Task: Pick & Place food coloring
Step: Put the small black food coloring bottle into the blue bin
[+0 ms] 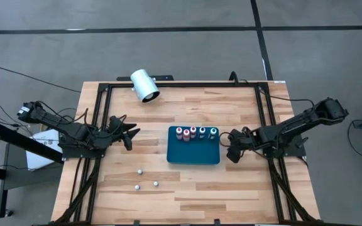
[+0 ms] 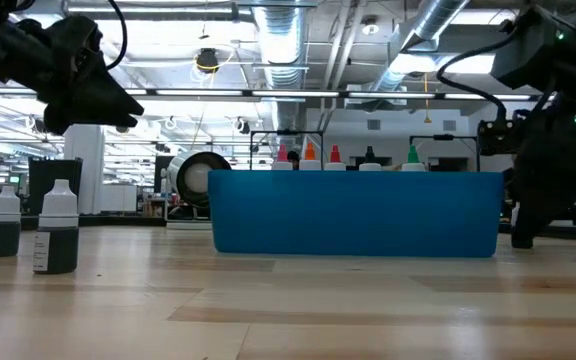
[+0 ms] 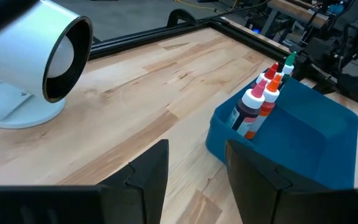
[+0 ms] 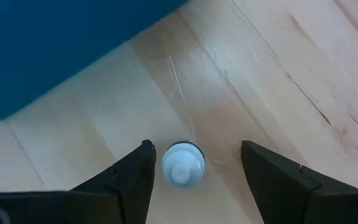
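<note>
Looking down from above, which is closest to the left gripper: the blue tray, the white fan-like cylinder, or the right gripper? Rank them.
1. Blue tray, just to the left gripper's right.
2. White cylinder, at the table's far edge; close to the tray's rank.
3. Right gripper, beyond the tray.

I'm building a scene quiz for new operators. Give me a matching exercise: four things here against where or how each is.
1 blue tray
2 white cylinder
3 right gripper
4 three loose bottles

a open above a white-capped bottle
b bare wood, on the left arm's side
c table's far edge
d middle of the table

Pairs: 1-d, 2-c, 3-a, 4-b
</note>
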Controlling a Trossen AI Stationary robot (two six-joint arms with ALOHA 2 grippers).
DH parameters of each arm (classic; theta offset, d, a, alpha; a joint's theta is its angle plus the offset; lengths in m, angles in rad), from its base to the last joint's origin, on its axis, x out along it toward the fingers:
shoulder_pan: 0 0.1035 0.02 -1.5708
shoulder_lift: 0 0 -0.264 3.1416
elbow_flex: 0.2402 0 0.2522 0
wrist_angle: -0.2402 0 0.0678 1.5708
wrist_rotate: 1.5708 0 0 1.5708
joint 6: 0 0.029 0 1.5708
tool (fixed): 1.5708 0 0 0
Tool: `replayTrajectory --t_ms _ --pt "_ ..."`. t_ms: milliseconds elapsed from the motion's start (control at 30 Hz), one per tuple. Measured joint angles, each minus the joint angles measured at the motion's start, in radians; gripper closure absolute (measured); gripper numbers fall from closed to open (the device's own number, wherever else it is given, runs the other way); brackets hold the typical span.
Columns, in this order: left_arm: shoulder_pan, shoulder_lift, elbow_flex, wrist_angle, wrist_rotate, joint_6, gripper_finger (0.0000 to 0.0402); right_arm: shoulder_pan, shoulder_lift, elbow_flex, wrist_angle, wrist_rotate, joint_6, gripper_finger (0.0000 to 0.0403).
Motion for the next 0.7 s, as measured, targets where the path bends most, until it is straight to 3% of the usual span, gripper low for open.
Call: replayTrajectory --t_ms 700 --pt "0.000 0.000 0.000 -0.025 -0.044 0.003 0.0252 0.000 0.012 0.004 -0.002 -0.003 -0.002 0.0273"
